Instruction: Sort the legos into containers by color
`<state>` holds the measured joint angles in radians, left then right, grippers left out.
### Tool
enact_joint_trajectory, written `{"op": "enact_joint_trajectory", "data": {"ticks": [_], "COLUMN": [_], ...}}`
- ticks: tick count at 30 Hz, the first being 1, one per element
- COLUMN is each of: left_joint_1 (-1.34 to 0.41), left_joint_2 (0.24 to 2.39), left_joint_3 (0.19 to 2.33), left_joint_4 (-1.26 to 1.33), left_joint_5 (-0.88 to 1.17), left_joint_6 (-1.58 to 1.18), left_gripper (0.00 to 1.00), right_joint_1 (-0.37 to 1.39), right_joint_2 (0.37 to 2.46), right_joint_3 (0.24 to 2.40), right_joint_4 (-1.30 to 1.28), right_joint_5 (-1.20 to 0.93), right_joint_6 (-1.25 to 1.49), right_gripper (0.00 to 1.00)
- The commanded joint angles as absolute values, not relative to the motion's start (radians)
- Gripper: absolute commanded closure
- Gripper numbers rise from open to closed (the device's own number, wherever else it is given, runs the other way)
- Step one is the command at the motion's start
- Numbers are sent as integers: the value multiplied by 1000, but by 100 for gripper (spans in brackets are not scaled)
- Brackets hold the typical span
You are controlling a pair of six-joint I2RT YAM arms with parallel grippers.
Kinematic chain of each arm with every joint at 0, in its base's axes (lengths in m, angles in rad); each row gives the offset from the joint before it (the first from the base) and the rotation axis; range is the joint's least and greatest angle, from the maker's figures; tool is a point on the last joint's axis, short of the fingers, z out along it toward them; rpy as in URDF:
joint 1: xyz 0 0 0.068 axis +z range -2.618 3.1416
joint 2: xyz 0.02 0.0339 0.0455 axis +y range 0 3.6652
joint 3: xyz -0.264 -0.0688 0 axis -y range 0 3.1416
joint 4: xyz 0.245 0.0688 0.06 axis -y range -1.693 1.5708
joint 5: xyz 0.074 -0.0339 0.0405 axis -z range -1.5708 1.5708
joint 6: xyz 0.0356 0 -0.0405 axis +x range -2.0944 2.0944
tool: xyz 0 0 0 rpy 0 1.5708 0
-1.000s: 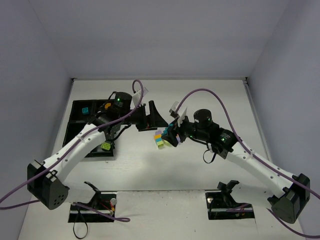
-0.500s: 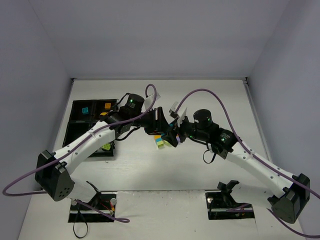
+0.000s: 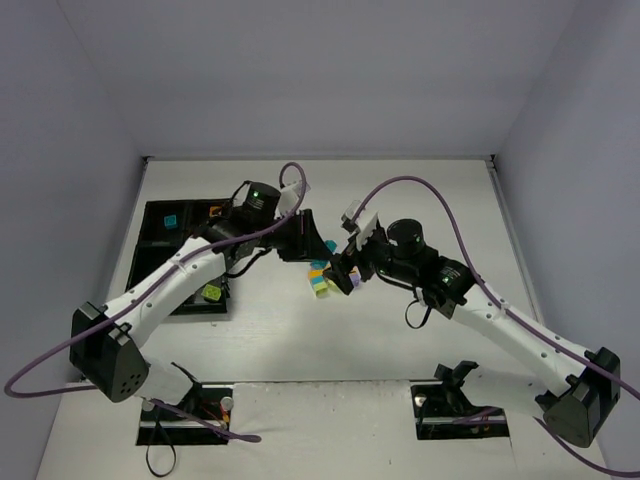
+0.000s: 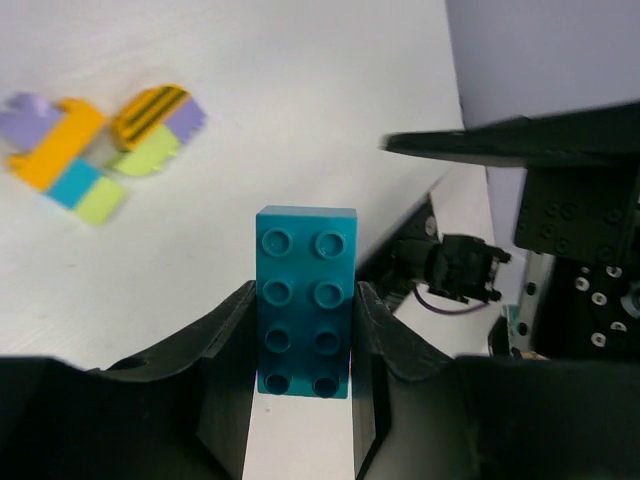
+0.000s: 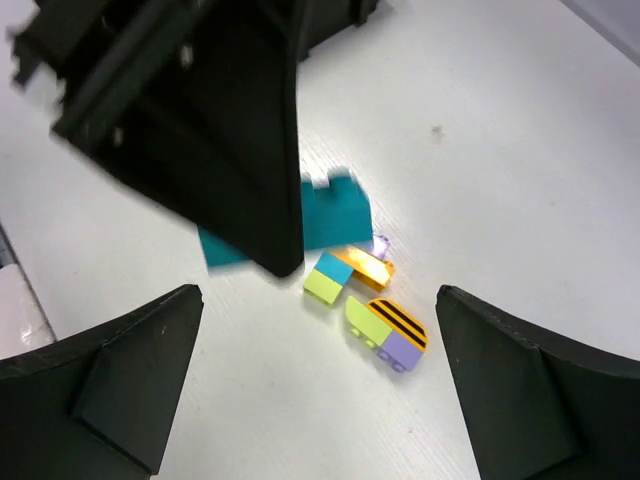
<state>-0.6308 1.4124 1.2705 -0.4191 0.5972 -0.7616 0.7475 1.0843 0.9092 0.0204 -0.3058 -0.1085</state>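
Note:
My left gripper (image 4: pixel 303 300) is shut on a teal-blue 2x4 brick (image 4: pixel 305 250), its jaws pressed against both long sides. From above, that brick (image 3: pixel 329 246) hangs just over the table centre at the left gripper (image 3: pixel 320 244). My right gripper (image 5: pixel 318 300) stands open right beside it, nothing between its fingers. Below it lie two mixed stacks of legos: a lime, blue and orange one (image 5: pixel 345 272) and a lime, striped-orange and purple one (image 5: pixel 390 330). The containers are a black four-compartment tray (image 3: pixel 155 268) at the left.
The tray holds a teal brick (image 3: pixel 171 219), an orange brick (image 3: pixel 215 211) and a lime brick (image 3: pixel 211 293). Purple cables arch over both arms. The two grippers nearly touch above the loose stacks (image 3: pixel 320 281).
The left gripper closed on the teal-blue brick. The right gripper's jaws opened wide. The stacks on the table stayed put.

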Motion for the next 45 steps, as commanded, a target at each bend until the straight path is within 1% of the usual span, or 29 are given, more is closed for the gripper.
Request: {"op": "enact_joint_trajectory", "data": {"ticks": [1, 4, 5, 6, 8, 9, 12, 14, 16, 17, 18, 19, 20, 21, 22, 23, 25, 27, 29, 32, 33, 36, 38, 41, 42, 44, 45], "left_joint_1": [-499, -384, -305, -266, -150, -114, 10, 86, 110, 121, 150, 158, 164, 169, 173, 182, 192, 196, 196, 196, 196, 195, 192, 166, 155, 112, 97], "left_joint_2": [1390, 1379, 1381, 1391, 1408, 1428, 1471, 1538, 1633, 1667, 1783, 1827, 1827, 1847, 1883, 1903, 1951, 1970, 1986, 1985, 1982, 1938, 1882, 1789, 1735, 1680, 1624], "left_joint_3": [1344, 1377, 1390, 1419, 1446, 1466, 1496, 1528, 1590, 1615, 1673, 1702, 1703, 1727, 1741, 1753, 1790, 1801, 1804, 1799, 1796, 1773, 1749, 1711, 1698, 1648, 1631], "left_joint_4": [-504, -597, -645, -669, -712, -713, -681, -646, -641, -643, -638, -634, -627, -623, -618, -624, -638, -643, -637, -637, -637, -638, -646, -667, -672, -681, -687], "left_joint_5": [503, 415, 372, 286, 203, 134, 72, 31, 6, -21, -44, -58, -58, -69, -74, -78, -84, -87, -78, -69, -64, -45, -16, -3, -2, 0, 26], "left_joint_6": [-654, -572, -527, -503, -448, -433, -382, -350, -328, -324, -319, -319, -319, -318, -314, -314, -316, -314, -313, -319, -322, -337, -359, -399, -409, -433, -440], "left_gripper": [91, 91, 91, 91, 91, 91, 91, 90, 89, 86, 79, 76, 76, 74, 70, 64, 59, 51, 49, 40, 35, 30, 29, 28, 28, 28, 28], "right_joint_1": [752, 752, 752, 750, 750, 750, 750, 750, 752, 750, 750, 750, 750, 750, 752, 752, 752, 752, 752, 750, 752, 752, 753, 759, 764, 773, 775], "right_joint_2": [1057, 1045, 1043, 1043, 1048, 1049, 1055, 1058, 1061, 1065, 1069, 1072, 1072, 1078, 1081, 1084, 1092, 1104, 1115, 1170, 1186, 1252, 1307, 1391, 1413, 1471, 1491], "right_joint_3": [916, 904, 899, 891, 882, 874, 867, 859, 856, 856, 856, 856, 856, 859, 861, 859, 858, 854, 854, 859, 864, 887, 905, 951, 963, 997, 1005], "right_joint_4": [81, 77, 75, 77, 77, 77, 77, 77, 77, 77, 75, 74, 74, 69, 68, 66, 63, 63, 61, 57, 51, 41, 41, 41, 41, 41, 40], "right_joint_5": [-201, -158, -150, -141, -141, -144, -149, -149, -144, -144, -143, -138, -138, -134, -130, -126, -117, -107, -84, -45, -34, -11, -6, -8, -5, -3, -3], "right_joint_6": [-100, -94, -83, -78, -60, -54, -34, -31, -32, -34, -34, -31, -28, -25, -20, -11, 0, 27, 46, 95, 113, 176, 210, 235, 241, 265, 274], "right_gripper": [0, 0, 0, 0, 0, 0, 0, 0, 0, 0, 0, 0, 0, 0, 0, 0, 0, 0, 0, 0, 1, 0, 0, 7, 15, 22, 32]}}
